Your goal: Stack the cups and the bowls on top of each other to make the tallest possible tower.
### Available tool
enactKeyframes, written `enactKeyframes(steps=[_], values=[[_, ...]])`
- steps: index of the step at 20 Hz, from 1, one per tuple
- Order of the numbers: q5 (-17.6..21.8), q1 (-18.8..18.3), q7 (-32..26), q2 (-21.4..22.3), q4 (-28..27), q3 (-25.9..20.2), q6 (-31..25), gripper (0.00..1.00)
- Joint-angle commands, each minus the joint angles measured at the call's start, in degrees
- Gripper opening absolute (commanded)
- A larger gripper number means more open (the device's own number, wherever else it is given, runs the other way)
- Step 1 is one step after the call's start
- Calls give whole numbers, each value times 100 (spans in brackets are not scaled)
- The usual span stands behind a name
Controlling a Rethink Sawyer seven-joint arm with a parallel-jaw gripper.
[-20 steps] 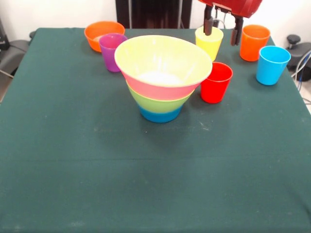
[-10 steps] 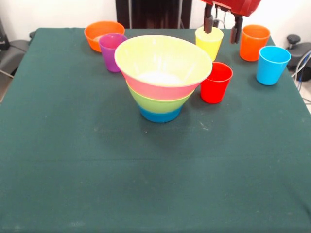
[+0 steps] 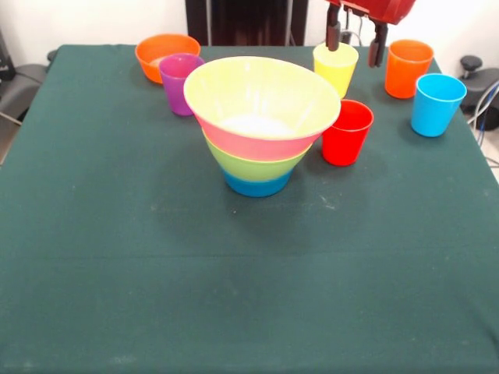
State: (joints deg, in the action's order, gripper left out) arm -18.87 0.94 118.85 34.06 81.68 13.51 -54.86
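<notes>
1. The claw [image 3: 355, 40] is hanging spread and empty at the desk's [image 3: 156, 273] far edge, its fingers [image 3: 334, 36] straddling air just above the yellow cup [image 3: 335, 68];
2. The tower [image 3: 260, 125] is standing nearer the camera and leftward; open desk is lying in front of it.
</notes>
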Motion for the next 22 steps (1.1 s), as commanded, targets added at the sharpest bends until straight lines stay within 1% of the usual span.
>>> enactKeyframes(steps=[1, 11, 22], values=[[-85, -17, 950, -259, 564, -399, 636, 100], [-65, -61, 895, -434, 558, -465, 922, 100], [-73, -19, 927, -424, 612, -465, 964, 100]])
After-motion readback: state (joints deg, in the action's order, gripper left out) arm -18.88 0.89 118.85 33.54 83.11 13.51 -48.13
